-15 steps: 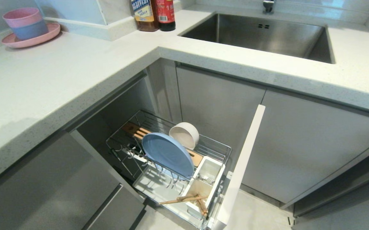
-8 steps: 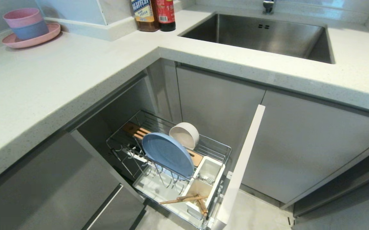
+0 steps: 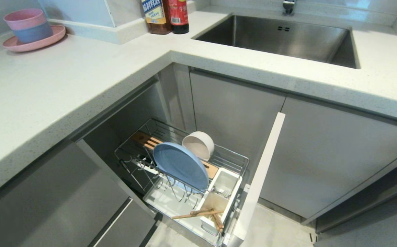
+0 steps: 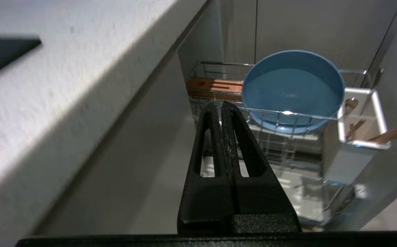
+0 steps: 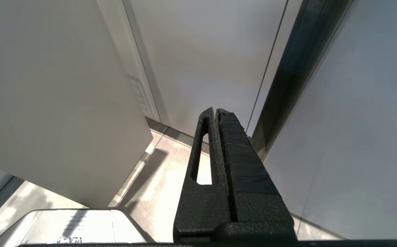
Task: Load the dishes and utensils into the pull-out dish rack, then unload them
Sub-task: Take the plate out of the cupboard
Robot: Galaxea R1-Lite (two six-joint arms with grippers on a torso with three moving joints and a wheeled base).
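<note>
Left pincer (image 4: 222, 107) is pressed together and carries nothing; I have it low beside the cabinet fronts, out in front of the bench (image 3: 47, 89) edge, aimed at the rack (image 3: 219, 156); right pincer (image 5: 215, 111) is likewise pressed together, parked low by the cabinet doors, pinching nothing. Neither arm shows from my head camera.

Rack is pulled out, its white door front (image 3: 263, 171) standing well clear of the cabinet; everything is loaded, so I judge unloading comes next. Plate (image 3: 179, 164) stands tilted on edge between the prongs, which keeps it upright and gives its top rim free for a pinch; bowl (image 3: 198, 144) sits tipped on its side behind the plate, near the knife block (image 3: 143, 140); chopsticks (image 3: 198, 214) lie slanted across the front cell of the cutlery holder (image 3: 234, 180), ends poking over its wall; fork (image 3: 223, 193) rests in the cell behind.

Room is tight; bench edge hangs over the rack on the left, door front bounds the right. Open approach is from above and from the front; I'd mind the wire rim before the plate.
</note>
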